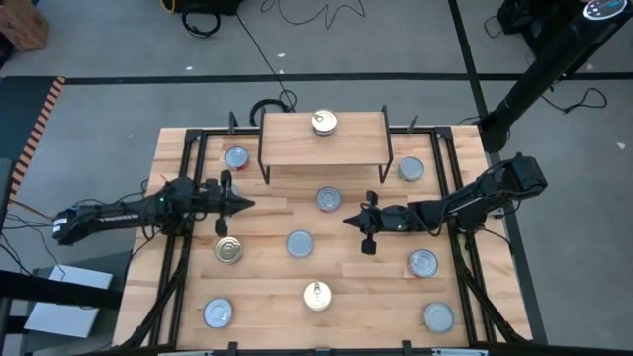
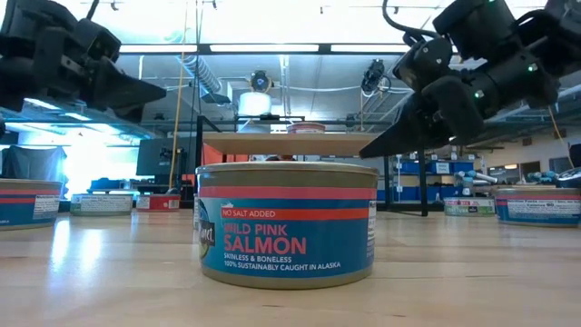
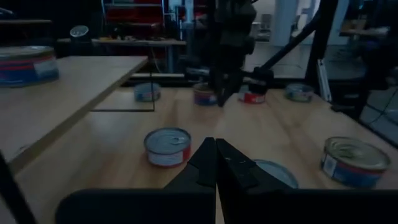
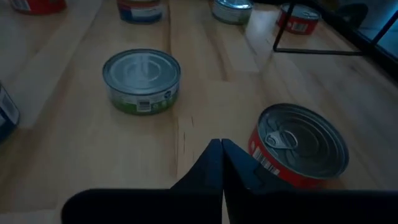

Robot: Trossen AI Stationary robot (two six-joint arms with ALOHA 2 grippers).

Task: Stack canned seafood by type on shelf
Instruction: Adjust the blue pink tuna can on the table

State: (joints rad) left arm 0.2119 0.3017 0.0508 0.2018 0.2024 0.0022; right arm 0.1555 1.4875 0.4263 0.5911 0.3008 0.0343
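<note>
We see a light-wood shelf (image 1: 297,143) on thin black legs over a pale slatted tabletop (image 1: 267,232). The nearest salmon can (image 2: 287,224) in the low view wears a teal label with a red band, white and pink lettering and a silver rim. From the right wrist, one can (image 4: 142,81) shows a green side and silver top, another (image 4: 303,144) a red side. A gold-topped can (image 1: 228,251) lies near the black left gripper (image 1: 247,204).

Probably a robotics lab: floor cables (image 1: 316,15), storage racks (image 2: 454,173).
</note>
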